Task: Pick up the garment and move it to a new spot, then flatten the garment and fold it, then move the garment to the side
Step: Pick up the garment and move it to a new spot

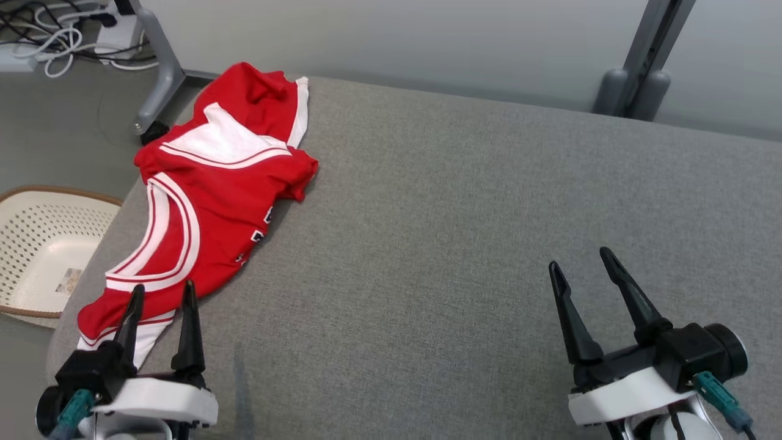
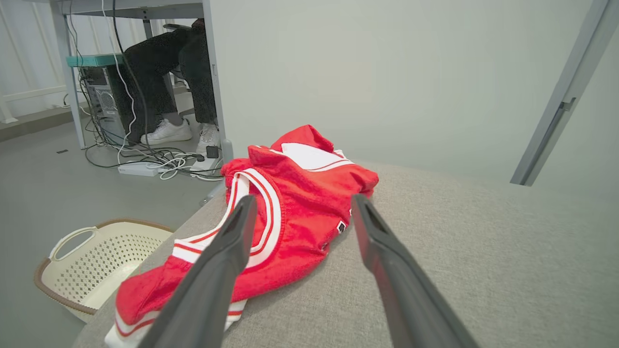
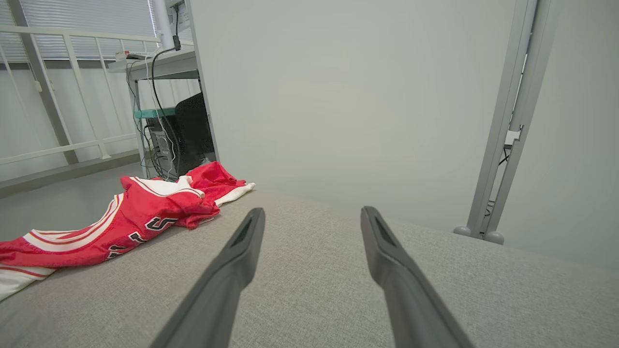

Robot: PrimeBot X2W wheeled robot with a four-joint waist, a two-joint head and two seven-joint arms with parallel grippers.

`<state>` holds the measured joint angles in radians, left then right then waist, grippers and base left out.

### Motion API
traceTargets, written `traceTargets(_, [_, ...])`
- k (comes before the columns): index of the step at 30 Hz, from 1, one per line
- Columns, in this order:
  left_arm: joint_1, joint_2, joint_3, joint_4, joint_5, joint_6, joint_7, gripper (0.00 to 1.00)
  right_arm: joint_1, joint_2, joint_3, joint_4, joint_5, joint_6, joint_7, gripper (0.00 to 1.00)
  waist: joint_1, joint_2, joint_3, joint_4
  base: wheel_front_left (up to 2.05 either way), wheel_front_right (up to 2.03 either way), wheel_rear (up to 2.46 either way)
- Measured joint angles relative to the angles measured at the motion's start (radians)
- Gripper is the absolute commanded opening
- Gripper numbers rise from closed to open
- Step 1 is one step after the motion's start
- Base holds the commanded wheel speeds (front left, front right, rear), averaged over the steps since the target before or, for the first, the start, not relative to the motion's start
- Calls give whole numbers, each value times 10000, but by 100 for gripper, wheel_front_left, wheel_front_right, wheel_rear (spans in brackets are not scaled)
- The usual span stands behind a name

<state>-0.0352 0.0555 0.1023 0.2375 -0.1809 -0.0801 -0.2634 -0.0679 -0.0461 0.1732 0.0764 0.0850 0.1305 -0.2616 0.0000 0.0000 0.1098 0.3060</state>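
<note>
Left gripper (image 1: 163,287) and right gripper (image 1: 579,260) both spread and empty, garment (image 1: 208,201) lies crumpled along the tabletop (image 1: 458,244) left edge, ungripped, so we judge pickup, flatten, fold, side-move all pending.

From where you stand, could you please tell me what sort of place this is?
Most likely an office or lab corner: a desk with a computer tower and tangled cables beneath, and a grey padded table holding a red garment, with a laundry basket on the floor beside it.
</note>
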Motion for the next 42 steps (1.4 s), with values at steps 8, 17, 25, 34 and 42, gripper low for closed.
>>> traceTargets(8, [-2692,81,-4,2211,-610,-33,360,100,-768,-29,-633,-360,-855,0,0,100,0,-1,1657,-325,0,0,0])
traceTargets(17, [-5462,940,585,5208,-1024,631,1547,100,-1111,-376,-477,-765,-1126,0,0,100,0,0,2862,-761,0,0,0])
traceTargets(25, [-6629,1348,290,7674,-1120,140,2564,49,-1119,-414,-347,-815,-1170,2,0,100,1,0,3134,-989,0,0,0])
traceTargets(34, [-6543,1538,104,8439,-1168,-119,1724,0,-905,-186,-288,-477,-880,2,-2,100,1,0,2234,-1054,0,0,0])
traceTargets(42, [-6223,1697,119,7678,-1289,-173,965,0,-483,-61,25,-265,-447,2,0,100,1,-1,967,-1055,0,0,0])
